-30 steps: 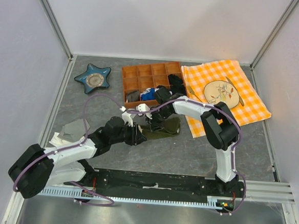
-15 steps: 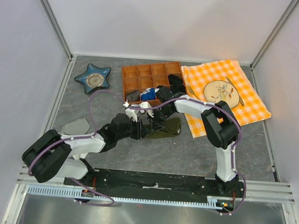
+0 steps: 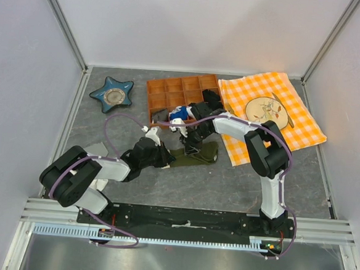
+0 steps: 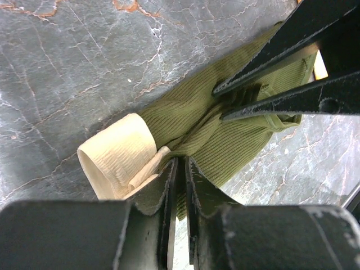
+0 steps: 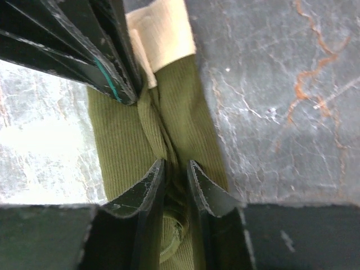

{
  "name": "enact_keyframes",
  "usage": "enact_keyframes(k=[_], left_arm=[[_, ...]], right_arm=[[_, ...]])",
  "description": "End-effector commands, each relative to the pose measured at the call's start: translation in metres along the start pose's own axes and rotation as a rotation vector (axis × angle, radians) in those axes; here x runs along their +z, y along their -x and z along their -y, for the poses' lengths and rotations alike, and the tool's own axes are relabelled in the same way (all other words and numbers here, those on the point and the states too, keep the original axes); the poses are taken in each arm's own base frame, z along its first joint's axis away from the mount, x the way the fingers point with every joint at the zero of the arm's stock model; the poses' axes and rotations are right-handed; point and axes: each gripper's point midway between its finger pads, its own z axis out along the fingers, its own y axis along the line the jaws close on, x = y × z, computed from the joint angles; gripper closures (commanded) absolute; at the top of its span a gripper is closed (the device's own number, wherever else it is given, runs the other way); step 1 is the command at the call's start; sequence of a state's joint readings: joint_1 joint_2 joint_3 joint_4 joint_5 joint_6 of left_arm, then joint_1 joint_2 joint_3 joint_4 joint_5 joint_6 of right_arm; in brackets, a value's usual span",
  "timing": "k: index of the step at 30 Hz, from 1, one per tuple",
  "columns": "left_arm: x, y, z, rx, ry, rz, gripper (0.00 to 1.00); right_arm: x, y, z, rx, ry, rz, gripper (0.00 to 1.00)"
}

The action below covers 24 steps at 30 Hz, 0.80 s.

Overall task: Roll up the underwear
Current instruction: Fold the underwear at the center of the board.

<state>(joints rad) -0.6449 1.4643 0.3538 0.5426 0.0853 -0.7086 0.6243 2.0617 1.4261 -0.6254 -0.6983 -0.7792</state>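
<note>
On the grey table [image 3: 226,181], the tray [image 3: 178,90] of square compartments stands toward the far edge and serves as the reference for all positions. Right of the tray, touching its right side, lies the checked cloth [image 3: 298,118], which bears a round plate [image 3: 265,110]. Left of the tray, and apart from it, sits the star dish [image 3: 112,94]. Well to the near left of the tray a grey cloth [image 3: 95,149] shows partly behind the left arm. Just near of the tray's front wall, the underwear [image 3: 200,154] lies flat on the table as a long, narrow olive strip. Its cream waistband [image 4: 121,149] is curled into a loose loop at the strip's left end. The left gripper [image 3: 166,154] meets the strip at that end. In the left wrist view its fingers [image 4: 169,185] are drawn almost together, pinching a fold of olive cloth beside the waistband. The right gripper [image 3: 191,145] comes down over the strip a little farther right. In the right wrist view its fingers [image 5: 149,185] are slightly open around a bunched ridge of cloth that runs along the strip's middle. The two grippers stand close together, tips nearly facing. Small black and blue garments fill the tray's near compartments.
</note>
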Motion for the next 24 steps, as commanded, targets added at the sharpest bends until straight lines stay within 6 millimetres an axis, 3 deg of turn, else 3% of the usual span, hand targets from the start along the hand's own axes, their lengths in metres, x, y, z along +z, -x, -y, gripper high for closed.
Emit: enact_keyframes(k=[1, 10, 15, 18, 20, 22, 24], left_arm=[[-0.006, -0.038, -0.045, -0.072, 0.162, -0.098, 0.83], [-0.007, -0.046, -0.053, -0.112, 0.186, -0.130, 0.83], [-0.007, -0.045, -0.051, -0.124, 0.183, -0.136, 0.81], [-0.007, -0.043, -0.048, -0.129, 0.178, -0.137, 0.80], [-0.006, -0.042, -0.046, -0.134, 0.172, -0.137, 0.80], [-0.007, -0.041, -0.045, -0.135, 0.169, -0.139, 0.79], [-0.007, -0.040, -0.043, -0.138, 0.166, -0.135, 0.79]], right_arm=[[-0.031, 0.021, 0.026, -0.016, -0.153, 0.021, 0.70], [-0.053, 0.007, 0.063, 0.021, -0.410, -0.064, 0.67], [-0.062, 0.009, 0.065, 0.041, -0.422, -0.039, 0.67], [-0.079, 0.028, 0.049, 0.026, -0.367, 0.050, 0.67], [-0.091, 0.046, 0.023, -0.026, -0.271, 0.131, 0.66], [-0.093, 0.048, -0.001, -0.075, -0.195, 0.161, 0.61], [-0.087, 0.042, -0.022, -0.094, -0.109, 0.175, 0.63]])
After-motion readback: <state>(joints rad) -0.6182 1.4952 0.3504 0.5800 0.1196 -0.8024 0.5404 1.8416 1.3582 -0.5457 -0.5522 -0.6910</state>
